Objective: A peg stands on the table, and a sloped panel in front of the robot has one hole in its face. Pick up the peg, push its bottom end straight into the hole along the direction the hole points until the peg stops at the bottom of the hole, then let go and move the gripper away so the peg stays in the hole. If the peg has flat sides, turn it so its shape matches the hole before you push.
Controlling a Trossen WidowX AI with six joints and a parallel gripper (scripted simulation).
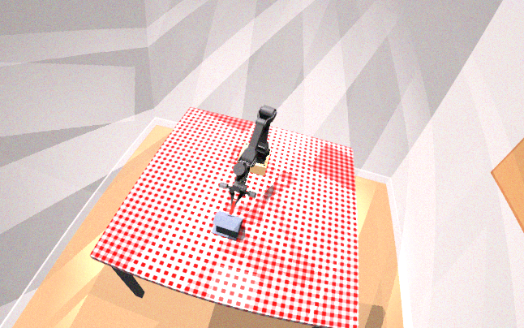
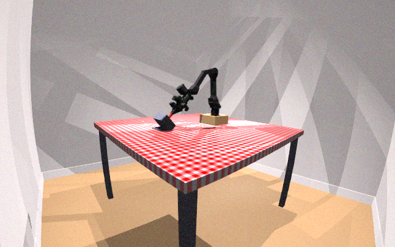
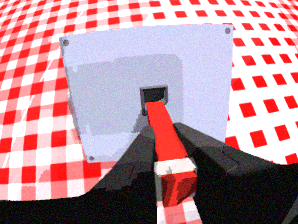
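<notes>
The red flat-sided peg (image 1: 232, 209) (image 2: 170, 114) (image 3: 170, 142) has a pale band near its top end. My gripper (image 1: 234, 204) (image 2: 173, 111) (image 3: 162, 131) is shut on the peg and holds it tilted toward the panel. The blue-grey sloped panel (image 1: 229, 221) (image 2: 160, 117) (image 3: 207, 65) stands in front of the arm. Its square, dark hole (image 3: 154, 93) shows in the wrist view. The peg's bottom end overlaps the lower part of the hole there, with the upper part still visible. Its sides look roughly lined up with the hole. Whether the tip is inside the hole is unclear.
The arm's base stands on a light wooden block (image 1: 259, 168) (image 2: 214, 119) behind the gripper. The panel has small dark screws at its corners. A red-and-white checked cloth covers the table (image 1: 170, 227) (image 2: 195, 153); the table's edges lie well away from the panel.
</notes>
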